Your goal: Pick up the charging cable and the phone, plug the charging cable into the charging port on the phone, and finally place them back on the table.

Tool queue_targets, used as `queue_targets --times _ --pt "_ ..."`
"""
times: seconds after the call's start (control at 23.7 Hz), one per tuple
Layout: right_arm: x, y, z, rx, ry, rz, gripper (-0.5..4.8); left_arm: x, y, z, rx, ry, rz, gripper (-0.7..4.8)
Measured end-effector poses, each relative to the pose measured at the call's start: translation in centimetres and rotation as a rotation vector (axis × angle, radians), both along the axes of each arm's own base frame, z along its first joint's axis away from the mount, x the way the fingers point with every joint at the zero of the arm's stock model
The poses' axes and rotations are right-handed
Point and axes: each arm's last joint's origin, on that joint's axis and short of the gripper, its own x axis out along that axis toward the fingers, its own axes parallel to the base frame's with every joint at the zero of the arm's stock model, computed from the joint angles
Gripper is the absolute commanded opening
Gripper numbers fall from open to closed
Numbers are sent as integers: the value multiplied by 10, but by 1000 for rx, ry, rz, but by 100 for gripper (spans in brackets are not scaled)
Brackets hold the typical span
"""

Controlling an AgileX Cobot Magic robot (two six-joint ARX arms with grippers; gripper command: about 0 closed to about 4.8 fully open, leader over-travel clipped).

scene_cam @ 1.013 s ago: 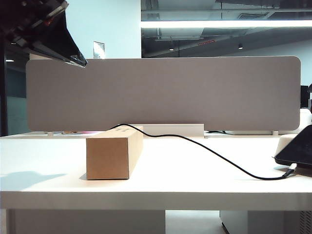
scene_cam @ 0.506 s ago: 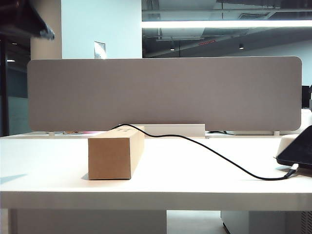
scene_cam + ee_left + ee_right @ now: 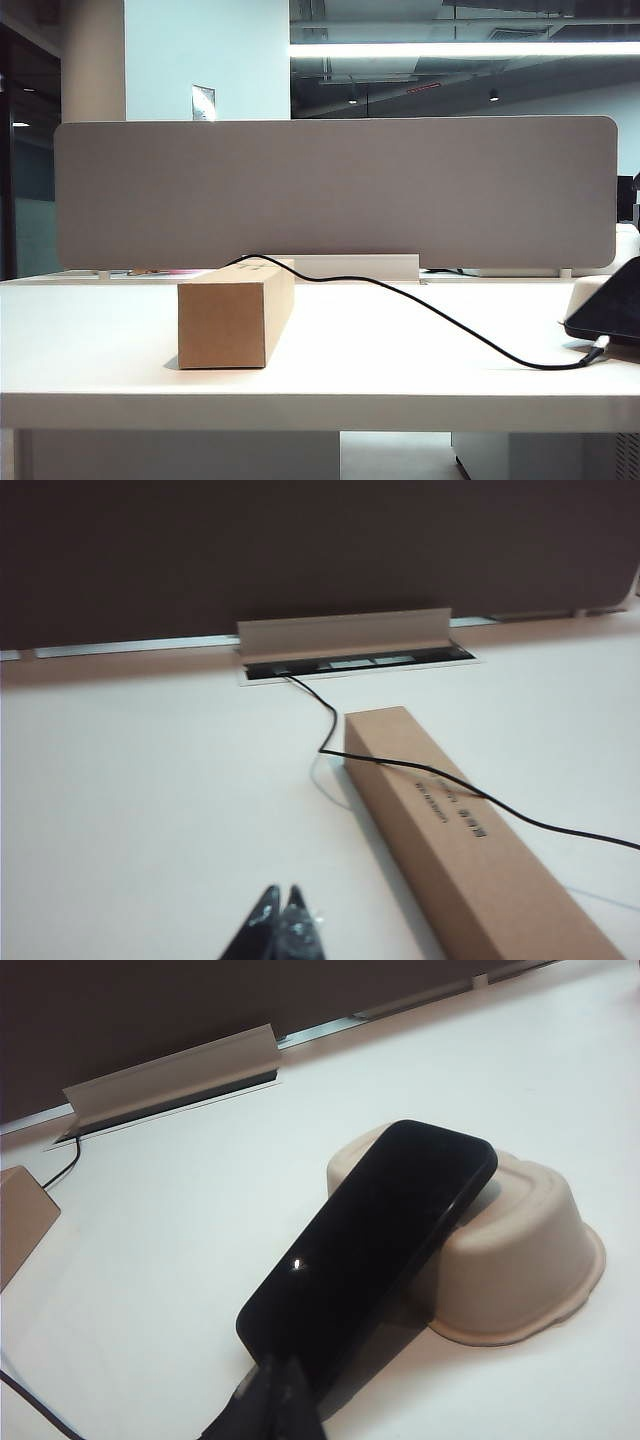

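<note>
The black phone [image 3: 375, 1250] leans with its far end on an upturned beige bowl [image 3: 530, 1250]; it shows at the right edge of the exterior view [image 3: 612, 308]. The charging cable [image 3: 450, 325] runs from behind the cardboard box [image 3: 235, 315] across the table [image 3: 100, 340], and its silver plug [image 3: 599, 351] meets the phone's low edge. The charging port is hidden. My left gripper [image 3: 282, 895] is shut and empty above bare table, beside the box [image 3: 450, 840]. My right gripper [image 3: 282, 1380] is shut and empty, with its tips in front of the phone's near end. Neither gripper shows in the exterior view.
A grey fabric divider [image 3: 335, 190] stands along the back of the table. At its foot is a cable slot with a raised lid [image 3: 345, 640], where the cord comes out. The cord [image 3: 480, 800] lies across the top of the box.
The left arm, high at the upper left of the exterior view a second ago, has withdrawn out of that view. The box, cable and phone have not moved.
</note>
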Motion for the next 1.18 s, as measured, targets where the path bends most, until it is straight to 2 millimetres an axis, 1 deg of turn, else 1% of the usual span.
queue_targets --times 0.21,0.46,0.63,0.76,0.97,1.18 --pt "0 0 0 0 0 0 -5 -12 11 -12 -11 -54 72 -6" --pt "0 0 0 0 0 0 -5 -25 18 -27 -22 -132 144 -6" --pt "0 0 0 0 0 0 -5 -32 21 -33 -29 -195 163 -6" --pt "0 0 0 0 0 0 -5 -34 21 -38 -31 -223 143 -6" --pt "0 0 0 0 0 0 -5 -32 21 -44 -25 -207 140 -6" --pt "0 0 0 0 0 1 -5 -29 28 -57 -14 -168 204 -6"
